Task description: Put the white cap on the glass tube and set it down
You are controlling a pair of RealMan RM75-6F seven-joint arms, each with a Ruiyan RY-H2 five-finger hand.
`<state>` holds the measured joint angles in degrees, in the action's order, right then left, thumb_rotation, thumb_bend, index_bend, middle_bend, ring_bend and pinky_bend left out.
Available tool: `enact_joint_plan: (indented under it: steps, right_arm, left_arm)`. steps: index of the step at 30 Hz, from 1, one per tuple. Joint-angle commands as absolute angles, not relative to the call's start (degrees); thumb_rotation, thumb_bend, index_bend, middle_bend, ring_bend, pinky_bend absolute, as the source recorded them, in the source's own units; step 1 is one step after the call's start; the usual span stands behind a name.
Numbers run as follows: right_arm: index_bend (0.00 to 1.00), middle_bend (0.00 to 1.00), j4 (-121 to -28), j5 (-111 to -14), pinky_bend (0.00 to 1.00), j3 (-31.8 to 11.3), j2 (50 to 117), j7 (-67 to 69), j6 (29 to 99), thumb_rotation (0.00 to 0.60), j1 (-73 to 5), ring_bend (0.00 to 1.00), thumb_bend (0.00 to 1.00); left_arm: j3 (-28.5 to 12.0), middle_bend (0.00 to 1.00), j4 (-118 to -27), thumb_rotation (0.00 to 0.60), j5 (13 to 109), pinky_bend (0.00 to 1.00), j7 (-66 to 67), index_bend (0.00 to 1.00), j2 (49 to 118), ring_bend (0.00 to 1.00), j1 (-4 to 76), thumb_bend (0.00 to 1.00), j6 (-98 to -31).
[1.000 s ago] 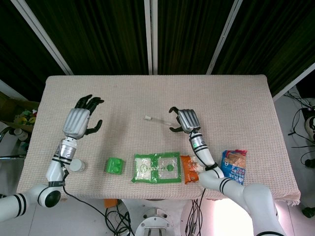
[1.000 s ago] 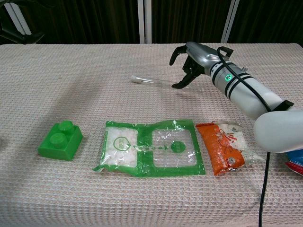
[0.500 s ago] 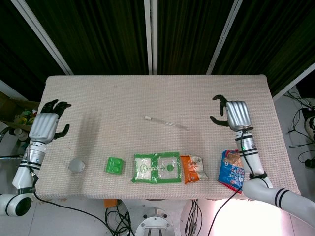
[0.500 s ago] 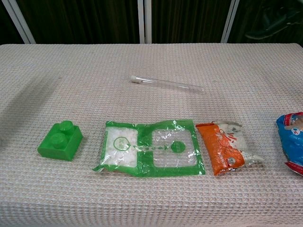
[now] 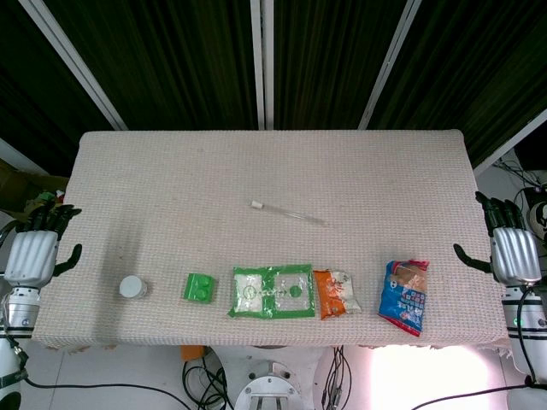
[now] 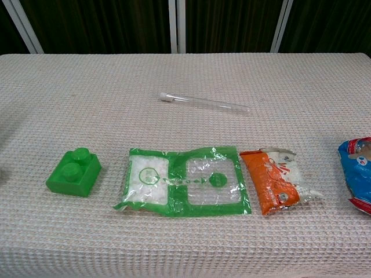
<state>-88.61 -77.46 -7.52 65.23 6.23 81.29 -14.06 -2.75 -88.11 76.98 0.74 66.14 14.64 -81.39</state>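
The glass tube point(image 5: 291, 213) point(image 6: 208, 103) lies flat near the middle of the table, with the white cap point(image 5: 255, 205) point(image 6: 166, 97) on its left end. Nothing touches it. My left hand point(image 5: 32, 250) hangs off the table's left edge with fingers apart and nothing in it. Beyond the table's right edge, my right hand point(image 5: 511, 250) is likewise open and holds nothing. Neither hand shows in the chest view.
Along the front of the table lie a grey round lid point(image 5: 132, 288), a green toy brick point(image 5: 198, 287) point(image 6: 73, 172), a green-edged clear pouch point(image 5: 272, 291) point(image 6: 184, 181), an orange snack pack point(image 5: 334, 293) point(image 6: 272, 180) and a blue snack pack point(image 5: 406, 295) point(image 6: 357, 182).
Both hands have drawn outward, from over the table to beyond its left and right edges. The right hand left the tube, which lies still where it was.
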Motion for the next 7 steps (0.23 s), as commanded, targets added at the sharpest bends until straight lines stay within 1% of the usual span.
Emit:
enact_joint_plan:
  steps: [1, 7]
  right_arm:
    - [0.03, 0.15, -88.27, -79.79, 0.08, -5.40, 65.18, 8.64, 83.92, 0.600, -11.18, 0.07, 0.21]
    - [0.03, 0.14, -89.12, -81.70, 0.07, -3.46, 64.51, 11.51, 85.38, 0.600, -8.33, 0.06, 0.23]
  left_arm:
    - [-1.30, 0.14, -89.74, 0.600, 78.95, 0.09, 1.37, 0.20, 66.63, 0.05, 11.45, 0.40, -85.68]
    - [-0.20, 0.14, -91.07, 0.600, 80.73, 0.09, 1.61, 0.20, 68.48, 0.05, 7.11, 0.40, -90.93]
